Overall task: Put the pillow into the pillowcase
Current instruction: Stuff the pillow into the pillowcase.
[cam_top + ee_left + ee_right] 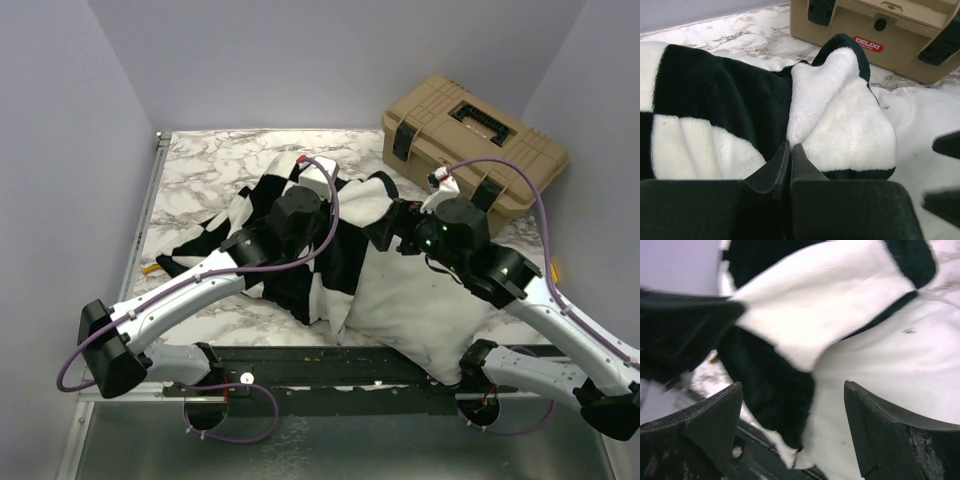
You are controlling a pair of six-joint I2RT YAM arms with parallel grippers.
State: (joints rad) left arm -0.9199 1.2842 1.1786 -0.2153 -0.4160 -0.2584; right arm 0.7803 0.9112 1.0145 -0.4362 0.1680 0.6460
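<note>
From above, the pillowcase (pixel 310 285) sprawls across the middle of the marble bench (pixel 200 170). Its right part lies over the pillow (pixel 420 300), which sits lower right of centre. A tan toolbox (pixel 470 135) stands at the upper right.

In the left wrist view, the left end effector (pixel 790 155) is pinched closed on a fold of pillowcase at bottom centre.

In the right wrist view, the right end effector (pixel 792 425) gapes open over both fabrics.
</note>
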